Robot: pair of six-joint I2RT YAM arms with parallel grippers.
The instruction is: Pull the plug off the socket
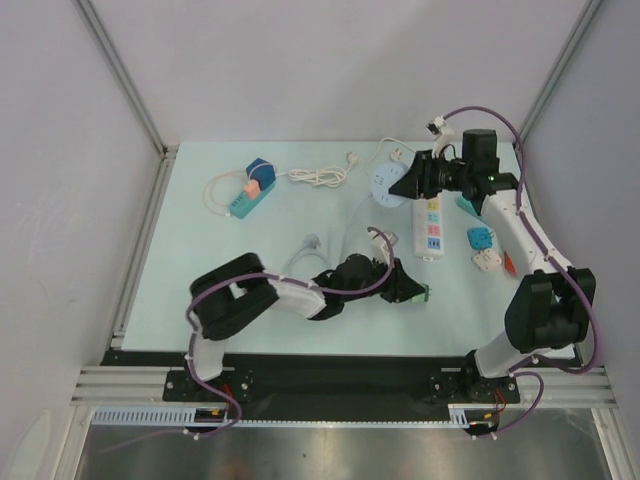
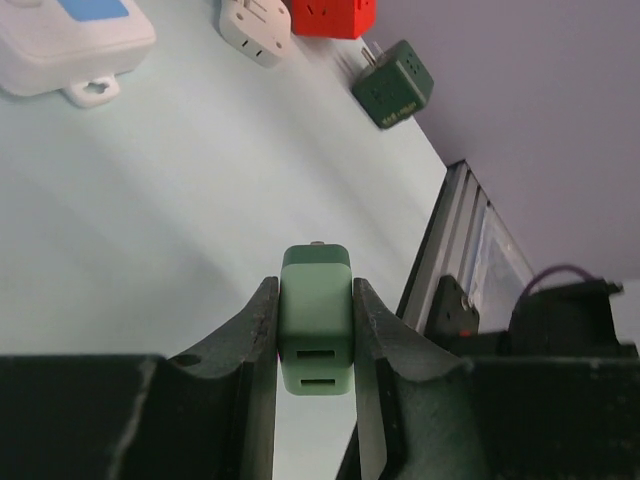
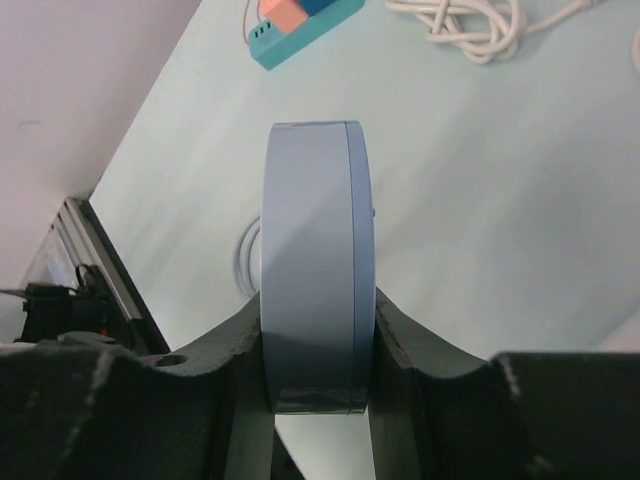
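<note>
My left gripper (image 1: pixel 408 291) is shut on a green plug (image 1: pixel 417 295) low over the table, right of centre. In the left wrist view the plug (image 2: pixel 316 318) sits squeezed between both fingers of the gripper (image 2: pixel 316 335), two slots facing the camera. My right gripper (image 1: pixel 408 181) is shut on a round light-blue socket (image 1: pixel 387 186) at the back. In the right wrist view the socket (image 3: pixel 315 270) stands on edge between the fingers of the gripper (image 3: pixel 318 350). Plug and socket are well apart.
A white power strip (image 1: pixel 430 226) lies between the grippers. Small adapters (image 1: pixel 482 248) lie at the right: white (image 2: pixel 255 30), red (image 2: pixel 335 15), dark green (image 2: pixel 393 85). A teal strip (image 1: pixel 250 195) with plugs and a coiled white cable (image 1: pixel 318 177) lie at the back left.
</note>
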